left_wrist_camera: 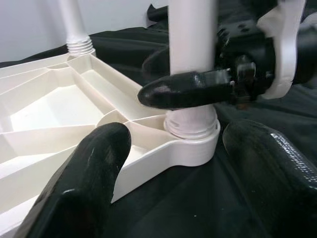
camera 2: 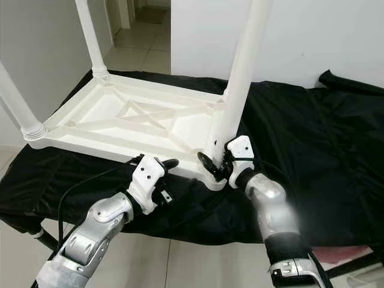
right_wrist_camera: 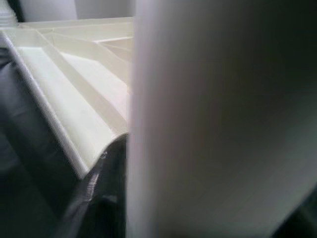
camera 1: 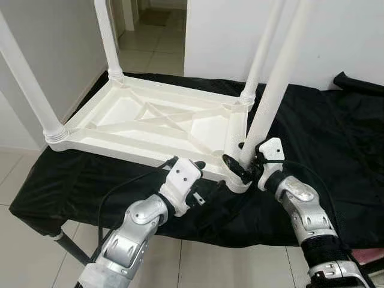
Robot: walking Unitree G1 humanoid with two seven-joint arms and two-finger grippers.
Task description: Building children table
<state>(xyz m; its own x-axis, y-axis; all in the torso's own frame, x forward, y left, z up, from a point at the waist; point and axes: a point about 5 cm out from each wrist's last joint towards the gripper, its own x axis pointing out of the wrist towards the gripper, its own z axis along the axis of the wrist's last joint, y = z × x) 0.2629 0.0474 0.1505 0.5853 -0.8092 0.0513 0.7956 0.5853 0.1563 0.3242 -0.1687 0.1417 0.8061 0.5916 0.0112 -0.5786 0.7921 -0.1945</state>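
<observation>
On the black cloth (camera 1: 336, 138) lies the white tabletop (camera 1: 150, 120), underside up, with legs standing in its corners. At the near corner, the right gripper (camera 1: 245, 165) clasps the near leg (camera 1: 273, 96) just above its socket, fingers closed around it. The left gripper (camera 1: 186, 167) hovers just beside the tabletop's front edge, its fingers (left_wrist_camera: 84, 188) spread apart, grasping nothing.

My right gripper (camera 1: 245, 163) reaches forward from the near right, its fingers (left_wrist_camera: 183, 91) clamped around the leg (camera 1: 270, 102). My left gripper (camera 1: 187, 165) hovers just to the left, fingers (left_wrist_camera: 84, 188) spread apart, holding nothing.
</observation>
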